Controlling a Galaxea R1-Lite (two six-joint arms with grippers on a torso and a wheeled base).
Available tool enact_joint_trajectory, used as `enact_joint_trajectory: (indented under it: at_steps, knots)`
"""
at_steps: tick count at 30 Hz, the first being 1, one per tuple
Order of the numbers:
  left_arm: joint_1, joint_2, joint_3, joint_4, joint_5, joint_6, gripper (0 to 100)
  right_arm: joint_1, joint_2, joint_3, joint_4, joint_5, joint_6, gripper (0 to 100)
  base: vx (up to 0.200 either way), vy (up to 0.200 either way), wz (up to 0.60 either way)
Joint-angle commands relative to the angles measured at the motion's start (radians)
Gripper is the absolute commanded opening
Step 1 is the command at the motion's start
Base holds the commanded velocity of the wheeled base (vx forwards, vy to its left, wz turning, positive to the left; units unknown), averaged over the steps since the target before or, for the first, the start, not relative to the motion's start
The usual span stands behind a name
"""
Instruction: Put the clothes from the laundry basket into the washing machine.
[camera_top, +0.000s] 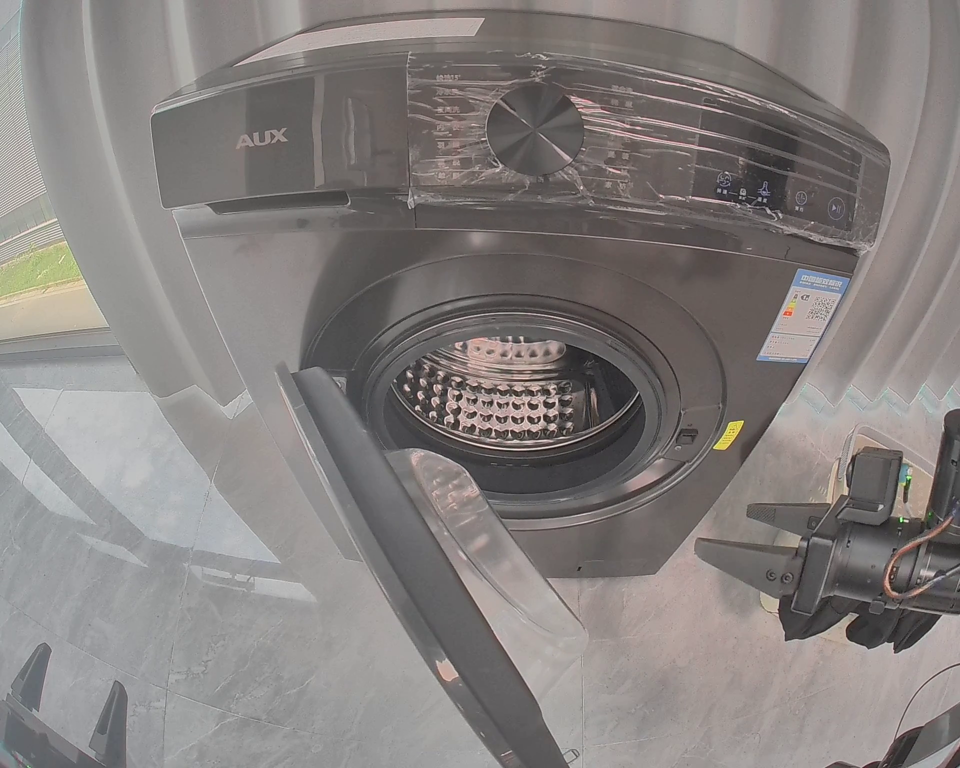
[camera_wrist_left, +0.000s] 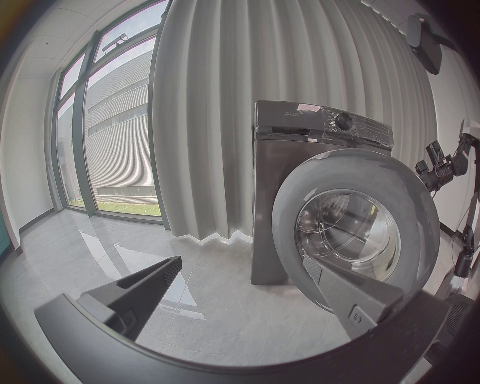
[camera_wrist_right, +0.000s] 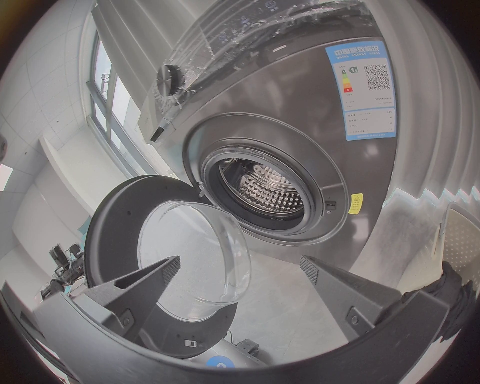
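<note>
The grey washing machine (camera_top: 500, 250) stands in front with its round door (camera_top: 420, 560) swung open toward me. Its steel drum (camera_top: 510, 400) shows no clothes inside. My right gripper (camera_top: 725, 530) hangs open and empty to the right of the machine, fingers pointing left at about the height of the machine's lower front. Under that arm lies dark clothing (camera_top: 860, 628), beside the white laundry basket (camera_top: 868, 440). The wrist view shows the right gripper (camera_wrist_right: 239, 262) facing the drum (camera_wrist_right: 265, 187), with the basket wall (camera_wrist_right: 462, 240) and dark clothing (camera_wrist_right: 452, 287) alongside. My left gripper (camera_top: 70, 700) is open low at the left.
Grey tiled floor (camera_top: 130, 520) spreads to the left of the machine, and a pale curtain (camera_wrist_left: 215, 125) hangs behind it. Tall windows (camera_wrist_left: 115, 130) stand farther left. The open door (camera_wrist_left: 355, 225) juts out over the floor between the two arms.
</note>
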Motion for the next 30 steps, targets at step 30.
enact_joint_trajectory:
  at_steps: [30]
  knots:
    - [0.000, -0.013, 0.018, 0.000, 0.002, 0.000, 100, 0.081, 0.530, -0.176, -0.115, -0.099, 0.011, 100, -0.033, 0.000, 0.00]
